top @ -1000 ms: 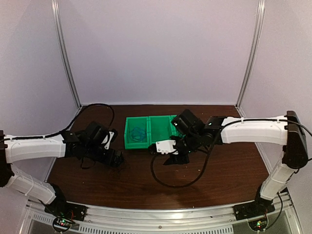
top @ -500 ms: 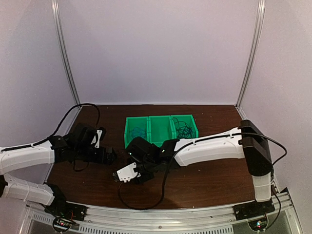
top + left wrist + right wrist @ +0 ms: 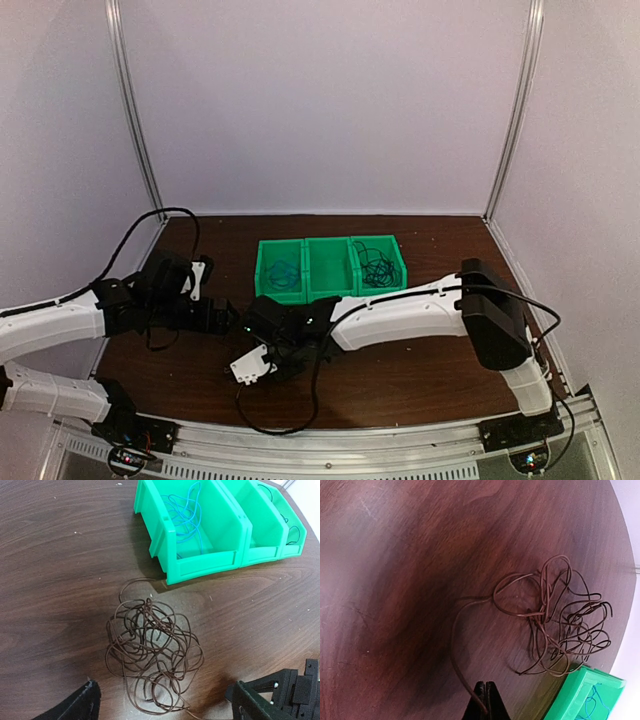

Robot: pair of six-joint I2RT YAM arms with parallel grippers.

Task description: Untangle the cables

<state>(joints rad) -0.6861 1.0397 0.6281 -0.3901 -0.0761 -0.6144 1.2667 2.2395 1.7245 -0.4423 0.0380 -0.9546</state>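
Note:
A loose tangle of thin dark brown cables lies on the table in front of the green bin. My left gripper is open, its fingers on either side of the tangle's near edge and not touching it. One strand trails out of the tangle to my right gripper, which is shut on its end. A blue cable lies in the bin's left compartment and black cables in its right one. From above, the right arm hides the tangle.
The green bin has three compartments and stands mid-table, just behind the tangle. The right arm reaches across the table's front to the left, close to the left gripper. A thick black arm cable loops near the front edge.
The right arm swung from the bin down and left to the tangle, and its gripper closed on a strand. The left arm drew back a little to the left, gripper open.

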